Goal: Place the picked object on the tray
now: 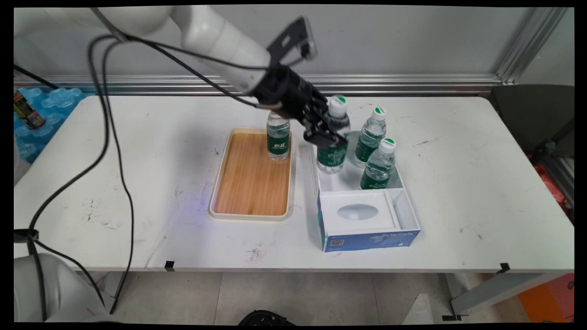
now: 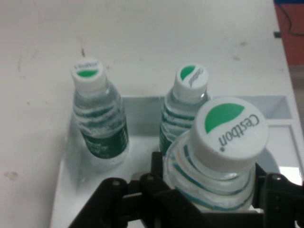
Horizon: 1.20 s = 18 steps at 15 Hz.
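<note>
My black gripper [image 1: 323, 133] is shut on the shoulder of a clear water bottle [image 1: 331, 158] with a green label and a white-green cap, which stands at the far left of an open blue-and-white box [image 1: 367, 239]. In the hand view this bottle [image 2: 216, 156] fills the space between my fingers [image 2: 156, 166]. Two more such bottles [image 1: 369, 137] [image 1: 379, 167] stand in the box to its right, and they show behind it as bottles [image 2: 97, 118] [image 2: 185, 95]. Left of the box, a fourth bottle [image 1: 278, 137] stands in the far right corner of a wooden tray [image 1: 247, 183].
The box's near half holds a white insert [image 1: 357, 211] with an oval hollow. Blue packaging [image 1: 46, 110] and a can [image 1: 25, 110] lie off the table's far left. A dark chair [image 1: 532, 119] stands past the right edge. Black cables [image 1: 114, 151] hang over the table's left side.
</note>
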### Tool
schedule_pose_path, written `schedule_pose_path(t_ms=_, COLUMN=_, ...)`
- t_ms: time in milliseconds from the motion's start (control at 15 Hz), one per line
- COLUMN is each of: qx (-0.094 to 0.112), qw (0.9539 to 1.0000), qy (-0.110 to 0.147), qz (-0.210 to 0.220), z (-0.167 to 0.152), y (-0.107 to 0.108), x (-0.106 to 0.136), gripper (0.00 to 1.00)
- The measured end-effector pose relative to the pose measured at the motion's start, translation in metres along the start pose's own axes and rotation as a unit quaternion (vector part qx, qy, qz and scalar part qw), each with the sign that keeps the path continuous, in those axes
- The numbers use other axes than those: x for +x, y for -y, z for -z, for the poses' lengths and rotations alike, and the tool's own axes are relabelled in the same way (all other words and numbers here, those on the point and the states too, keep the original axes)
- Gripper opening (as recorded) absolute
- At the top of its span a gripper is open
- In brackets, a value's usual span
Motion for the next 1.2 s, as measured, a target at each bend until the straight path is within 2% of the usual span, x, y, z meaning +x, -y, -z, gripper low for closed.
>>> schedule_pose_path(t_ms=333, qx=0.003, qw=0.9999, qy=-0.009, qz=-0.005, z=0.043, y=0.0, x=0.006, gripper=0.0)
schedule_pose_path(t_ms=600, qx=0.001, qw=0.9999, qy=-0.003, qz=-0.011, z=0.077, y=0.0, x=-0.003, gripper=0.0)
schedule_pose_path(t_ms=933, qx=-0.013, qw=0.9996, qy=0.013, qz=-0.022, z=0.113, y=-0.005, x=-0.037, gripper=0.0)
schedule_pose_path(t_ms=1200, qx=-0.025, qw=0.9989, qy=0.023, qz=-0.033, z=0.126, y=-0.011, x=-0.072, gripper=0.0)
